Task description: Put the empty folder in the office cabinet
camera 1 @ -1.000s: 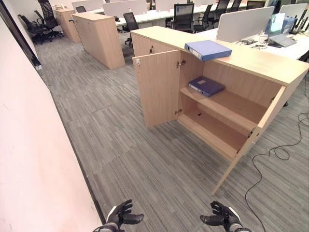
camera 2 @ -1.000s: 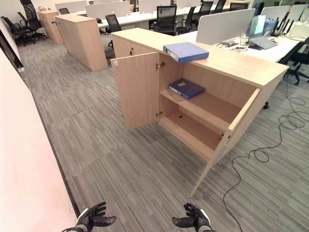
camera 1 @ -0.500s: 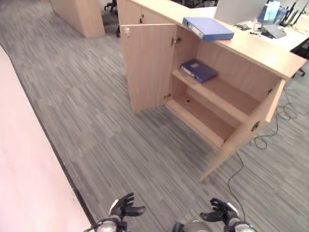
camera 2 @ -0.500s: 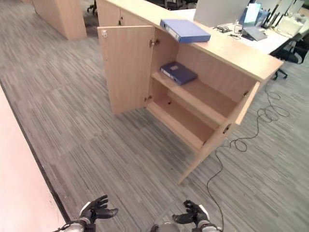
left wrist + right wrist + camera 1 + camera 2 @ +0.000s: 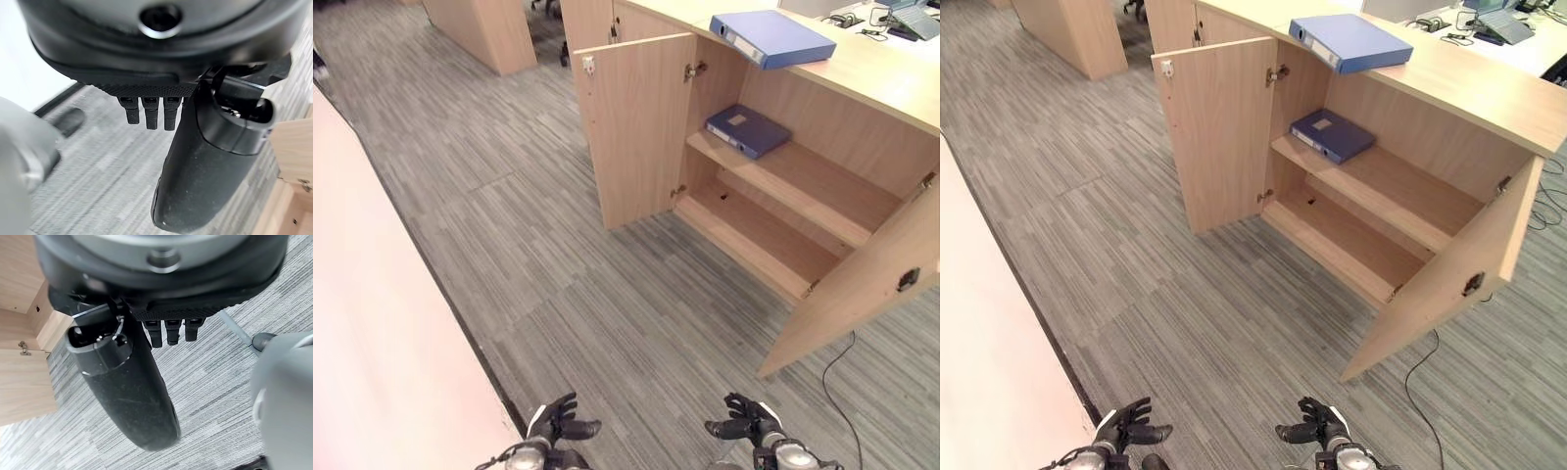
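A blue folder [image 5: 773,37] lies flat on top of the wooden office cabinet [image 5: 891,88]. A second, darker blue folder [image 5: 749,129] rests on the cabinet's upper shelf. Both cabinet doors [image 5: 636,127] stand open. My left hand [image 5: 556,423] and right hand [image 5: 744,425] hang low at the near edge of the view, far from the cabinet, fingers relaxed and holding nothing. The left wrist view has the left thumb [image 5: 205,166] straight over carpet; the right wrist view has the right thumb [image 5: 132,391] likewise.
Grey striped carpet [image 5: 509,215] lies between me and the cabinet. A pale wall [image 5: 382,333] runs along my left. Another wooden cabinet [image 5: 480,29] stands at the far left. The right door [image 5: 862,294] juts out towards me.
The camera has shifted and the cabinet now appears closer and further right. Both hands stay low and empty.
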### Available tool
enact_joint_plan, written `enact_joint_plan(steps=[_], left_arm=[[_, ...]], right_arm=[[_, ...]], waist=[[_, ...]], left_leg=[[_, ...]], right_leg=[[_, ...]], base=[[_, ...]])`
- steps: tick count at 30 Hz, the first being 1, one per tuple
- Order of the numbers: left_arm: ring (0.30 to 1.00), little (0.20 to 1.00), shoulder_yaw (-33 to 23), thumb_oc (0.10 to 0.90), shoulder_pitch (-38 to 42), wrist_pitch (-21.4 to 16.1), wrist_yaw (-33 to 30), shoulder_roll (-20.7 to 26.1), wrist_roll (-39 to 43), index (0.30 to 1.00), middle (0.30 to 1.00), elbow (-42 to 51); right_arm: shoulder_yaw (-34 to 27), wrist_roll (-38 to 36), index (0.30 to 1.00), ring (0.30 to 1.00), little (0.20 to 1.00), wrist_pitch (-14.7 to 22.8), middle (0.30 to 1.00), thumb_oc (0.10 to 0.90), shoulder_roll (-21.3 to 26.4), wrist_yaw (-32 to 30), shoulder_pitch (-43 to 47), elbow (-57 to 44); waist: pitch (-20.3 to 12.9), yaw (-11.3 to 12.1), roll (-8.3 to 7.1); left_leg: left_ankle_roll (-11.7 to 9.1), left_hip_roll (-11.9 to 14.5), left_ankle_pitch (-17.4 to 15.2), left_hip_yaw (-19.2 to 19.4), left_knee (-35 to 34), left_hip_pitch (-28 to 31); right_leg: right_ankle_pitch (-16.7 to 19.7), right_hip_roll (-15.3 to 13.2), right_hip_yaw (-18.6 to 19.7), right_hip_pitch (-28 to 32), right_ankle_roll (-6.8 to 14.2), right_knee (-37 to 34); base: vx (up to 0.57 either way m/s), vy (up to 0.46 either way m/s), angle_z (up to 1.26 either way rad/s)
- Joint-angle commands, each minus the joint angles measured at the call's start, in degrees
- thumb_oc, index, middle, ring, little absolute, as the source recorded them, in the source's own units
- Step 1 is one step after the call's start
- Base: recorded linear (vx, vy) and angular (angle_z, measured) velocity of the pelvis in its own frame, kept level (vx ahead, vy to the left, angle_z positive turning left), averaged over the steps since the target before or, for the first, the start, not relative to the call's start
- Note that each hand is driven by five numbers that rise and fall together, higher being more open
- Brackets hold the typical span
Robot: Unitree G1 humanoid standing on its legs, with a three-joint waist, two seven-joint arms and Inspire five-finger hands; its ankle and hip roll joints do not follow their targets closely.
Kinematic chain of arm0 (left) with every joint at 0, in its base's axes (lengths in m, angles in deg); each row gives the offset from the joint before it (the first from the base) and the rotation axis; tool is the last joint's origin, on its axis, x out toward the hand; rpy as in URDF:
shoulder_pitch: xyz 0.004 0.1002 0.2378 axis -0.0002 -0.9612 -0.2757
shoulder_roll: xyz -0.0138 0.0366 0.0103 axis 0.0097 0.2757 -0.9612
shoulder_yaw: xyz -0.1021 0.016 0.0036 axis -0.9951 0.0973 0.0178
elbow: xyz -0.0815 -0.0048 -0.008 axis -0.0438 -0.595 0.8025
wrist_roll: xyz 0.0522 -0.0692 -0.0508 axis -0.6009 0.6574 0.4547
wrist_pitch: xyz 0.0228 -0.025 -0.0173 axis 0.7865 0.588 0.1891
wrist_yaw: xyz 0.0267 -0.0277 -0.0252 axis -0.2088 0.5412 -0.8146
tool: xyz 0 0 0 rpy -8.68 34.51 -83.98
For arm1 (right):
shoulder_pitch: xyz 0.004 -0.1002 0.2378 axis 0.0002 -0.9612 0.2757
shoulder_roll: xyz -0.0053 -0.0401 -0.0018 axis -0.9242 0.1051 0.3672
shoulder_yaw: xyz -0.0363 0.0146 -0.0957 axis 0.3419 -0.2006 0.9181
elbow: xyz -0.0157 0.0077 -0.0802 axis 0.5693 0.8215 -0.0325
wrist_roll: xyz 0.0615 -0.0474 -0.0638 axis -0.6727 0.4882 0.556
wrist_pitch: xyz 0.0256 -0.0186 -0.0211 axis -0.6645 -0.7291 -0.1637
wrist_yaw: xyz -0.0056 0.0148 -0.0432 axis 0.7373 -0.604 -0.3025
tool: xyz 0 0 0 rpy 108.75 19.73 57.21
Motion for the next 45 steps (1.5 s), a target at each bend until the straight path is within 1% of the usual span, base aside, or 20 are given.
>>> enact_joint_plan(steps=[1, 5, 6, 8, 9, 10, 12, 14, 18, 22, 28, 31, 32, 36, 37, 38, 39, 41, 42, 45], left_arm=[[0.9, 0.9, 1.79, 0.8, 2.91, -3.85, 0.18, 0.44, 0.71, 0.9, 0.9, 4.73], [0.9, 0.9, 2.03, 0.8, 3.85, -4.08, 0.03, 0.11, 0.65, 0.9, 0.9, 4.98], [0.9, 0.9, 2.13, 0.8, 3.94, -4.16, 0.05, -0.05, 0.82, 0.9, 0.9, 4.78], [0.9, 0.9, 1.54, 0.8, 4.05, -4.35, 0.06, -0.04, 1.13, 0.9, 0.9, 4.11], [0.9, 0.9, 1.1, 0.8, 3.36, -4.36, 0.17, 0.22, 1.06, 0.9, 0.9, 4.46], [0.9, 0.9, 0.92, 0.8, 3.07, -4.28, 0.28, 0.22, 0.88, 0.9, 0.9, 4.26], [0.9, 0.9, 0.79, 0.8, 2.89, -4.13, 0.46, 0.02, 0.28, 0.9, 0.9, 3.47], [0.9, 0.9, 0.59, 0.8, 2.93, -4.19, 0.47, -0.19, -0.1, 0.9, 0.9, 2.6], [0.9, 0.9, -0.12, 0.8, 3.23, -4.29, 0.43, -0.56, -1.35, 0.9, 0.9, 1.89], [0.9, 0.9, -0.59, 0.8, 2.91, -4.33, 0.29, -0.6, -3.61, 0.9, 0.9, 1.79], [0.9, 0.9, -1.31, 0.8, 2.1, -4.16, 0.44, -1.24, -4.9, 0.9, 0.9, 0.12], [0.9, 0.9, -0.6, 0.8, 2.12, -4.17, 0.36, -1.66, -4.99, 0.9, 0.9, 0.19], [0.9, 0.9, -0.13, 0.8, 2.16, -4.13, 0.35, -1.81, -4.75, 0.9, 0.9, 0.04], [0.9, 0.9, 0.94, 0.8, 2.82, -4.25, 0.43, -1.86, -4.6, 0.9, 0.9, -0.3], [0.9, 0.9, 1.42, 0.8, 3.05, -4.35, 0.61, -1.76, -4.28, 0.9, 0.9, -0.17], [0.9, 0.9, 1.43, 0.8, 3.06, -4.35, 0.62, -1.76, -4.28, 0.9, 0.9, -0.17], [0.9, 0.9, 2.17, 0.8, 3.52, -4.39, 0.65, -1.73, -4.13, 0.9, 0.9, 0.58], [0.9, 0.9, 2.96, 0.8, 4.75, -4.38, 0.32, -1.77, -3.74, 0.9, 0.9, 1.23], [0.9, 0.9, 3.34, 0.8, 5.47, -4.33, -0.03, -1.91, -3.87, 0.9, 0.9, 1.27], [0.9, 0.9, 3.88, 0.8, 6.04, -4.41, 0.17, -2.18, -3.13, 0.9, 0.9, 1.74]], right_arm=[[-1.95, -1.98, 0.9, 0.9, 0.9, 2.96, 0.9, 0.8, 3.14, -0.16, 3.92, -4.68], [-2.01, -2.25, 0.9, 0.9, 0.9, 3.24, 0.9, 0.8, 3.29, -0.36, 4.86, -4.92], [-1.9, -2.48, 0.9, 0.9, 0.9, 3.36, 0.9, 0.8, 3.45, -0.35, 5.1, -5.32], [-2.31, -2.61, 0.9, 0.9, 0.9, 3.62, 0.9, 0.8, 3.6, -0.35, 5.02, -5.91], [-2.12, -2.34, 0.9, 0.9, 0.9, 3.67, 0.9, 0.8, 3.92, -0.52, 5.0, -6.35], [-2.05, -2.12, 0.9, 0.9, 0.9, 3.65, 0.9, 0.8, 4.08, -0.62, 4.96, -6.21], [-2.04, -1.76, 0.9, 0.9, 0.9, 3.67, 0.9, 0.8, 4.53, -0.82, 5.02, -5.9], [-2.66, -2.12, 0.9, 0.9, 0.9, 3.66, 0.9, 0.8, 5.01, -0.9, 4.83, -5.79], [-4.75, -2.98, 0.9, 0.9, 0.9, 3.23, 0.9, 0.8, 5.62, -1.18, 4.02, -5.8], [-6.24, -2.18, 0.9, 0.9, 0.9, 2.27, 0.9, 0.8, 5.96, -1.16, 2.92, -5.74], [-6.85, -2.1, 0.9, 0.9, 0.9, 2.27, 0.9, 0.8, 6.28, -0.98, 1.66, -5.05], [-7.22, -2.48, 0.9, 0.9, 0.9, 2.4, 0.9, 0.8, 6.51, -0.98, 1.15, -4.87], [-7.32, -2.95, 0.9, 0.9, 0.9, 2.43, 0.9, 0.8, 6.58, -0.72, 1.07, -5.09], [-6.92, -3.77, 0.9, 0.9, 0.9, 2.99, 0.9, 0.8, 7.15, -0.5, 1.29, -4.95], [-6.57, -4.14, 0.9, 0.9, 0.9, 3.12, 0.9, 0.8, 7.24, -0.32, 1.16, -4.3], [-6.57, -4.14, 0.9, 0.9, 0.9, 3.13, 0.9, 0.8, 7.25, -0.32, 1.16, -4.29], [-6.3, -3.98, 0.9, 0.9, 0.9, 3.19, 0.9, 0.8, 7.77, -0.34, 1.11, -4.18], [-6.15, -4.47, 0.9, 0.9, 0.9, 3.27, 0.9, 0.8, 8.07, -0.53, 1.82, -4.3], [-5.86, -4.69, 0.9, 0.9, 0.9, 3.11, 0.9, 0.8, 8.25, -0.64, 2.24, -4.2], [-5.0, -5.41, 0.9, 0.9, 0.9, 3.22, 0.9, 0.8, 7.7, -0.4, 2.74, -4.87]], waist=[[-0.15, 0.76, 2.67], [-0.79, 0.36, 3.59], [-0.97, -0.33, 3.74], [-0.83, -1.01, 4.32], [-0.86, -0.75, 5.51], [-0.72, -0.75, 6.27], [-0.29, -1.26, 7.2], [0.76, -2.66, 8.01], [2.54, -5.78, 8.32], [3.44, -5.6, 8.63], [2.21, -3.98, 8.41], [1.94, -5.19, 8.73], [2.14, -5.96, 8.77], [1.86, -7.26, 8.84], [2.01, -7.66, 9.08], [2.04, -7.65, 9.16], [2.68, -8.02, 8.72], [4.13, -8.43, 7.8], [4.73, -8.26, 6.74], [4.48, -9.03, 7.39]], left_leg=[[1.49, -3.86, 0.39, -0.94, -6.74, -5.68], [4.29, -8.33, -2.29, -0.44, -9.3, -4.9], [4.59, -9.81, -2.95, -0.21, -10.62, -4.04], [4.26, -12.2, -3.9, 0.55, -12.5, -1.8], [3.82, -12.57, -4.75, 1.02, -13.4, 0.58], [3.35, -12.2, -4.74, 1.05, -13.74, 1.85], [2.88, -12.23, -4.98, 0.77, -14.51, 3.79], [2.4, -12.83, -5.99, 0.06, -14.81, 6.23], [0.97, -13.14, -8.15, -1.12, -14.01, 10.34], [0.67, -13.22, -10.23, -2.15, -12.34, 12.83], [0.76, -15.79, -13.48, -4.33, -10.16, 14.59], [0.16, -15.53, -15.02, -4.38, -8.79, 15.92], [-0.92, -13.89, -15.74, -4.43, -5.86, 16.13], [-5.77, -8.51, -11.06, -3.72, 1.83, 15.05], [-9.79, -3.82, -5.12, -3.89, 7.22, 13.88], [-9.89, -3.64, -5.12, -3.92, 7.33, 13.86], [-11.09, -2.18, -0.37, -4.09, 12.53, 12.33], [-11.09, -1.52, 3.05, -4.81, 18.59, 10.04], [-11.09, -1.57, 3.24, -5.49, 21.7, 7.54], [-11.09, -1.23, 2.23, -6.1, 17.49, 6.47]], right_leg=[[11.99, 0.96, -0.4, 8.91, 11.27, 9.78], [14.53, 2.4, -0.69, 5.86, 11.27, 12.94], [13.65, 4.55, -0.1, 4.5, 11.27, 12.89], [8.65, 6.33, -2.65, 1.52, 11.27, 8.81], [1.35, 5.25, -7.2, 0.48, 9.94, 2.67], [-1.76, 5.64, -9.32, -0.47, 7.81, 0.69], [-2.85, 5.83, -10.71, -3.42, 5.85, -0.61], [-0.98, 4.23, -10.91, -6.88, 5.81, -3.01], [5.19, -0.45, -8.7, -10.4, 8.49, -13.19], [7.63, -5.98, -9.94, -12.55, 8.81, -16.67], [10.47, -8.93, -16.89, -8.91, 9.24, -16.06], [11.9, -9.21, -16.32, -8.25, 9.68, -15.01], [12.62, -8.49, -15.35, -8.02, 9.74, -14.46], [10.83, -4.01, -15.07, -6.73, 8.04, -14.75], [8.1, 0.25, -14.48, -4.87, 5.8, -16.49], [8.06, 0.43, -14.54, -4.79, 5.74, -16.58], [5.8, 2.68, -13.6, -3.02, 4.08, -17.94], [3.75, 4.48, -12.36, -1.66, 2.1, -18.19], [3.22, 4.59, -11.59, -1.04, 1.61, -18.14], [0.88, 8.28, -8.68, -0.88, 0.49, -17.45]], base=[[0.25, 0.252, -0.03], [0.18, 0.21, 0.45], [0.21, 0.174, 0.14], [0.36, 0.206, -0.19], [0.4, 0.114, -0.32], [0.31, 0.052, -0.39], [0.18, -0.041, -0.29], [0.3, -0.05, -0.08], [0.36, -0.142, 0.55], [0.28, -0.165, 0.39], [0.27, -0.152, 0.09], [0.37, -0.244, 0.36], [0.33, -0.343, 0.29], [0.33, -0.469, -0.02], [0.26, -0.447, -0.23], [0.29, -0.54, -0.25], [0.19, -0.347, -0.16], [0.2, -0.347, -0.39], [0.18, -0.232, -0.66], [0.22, -0.127, -0.69]])
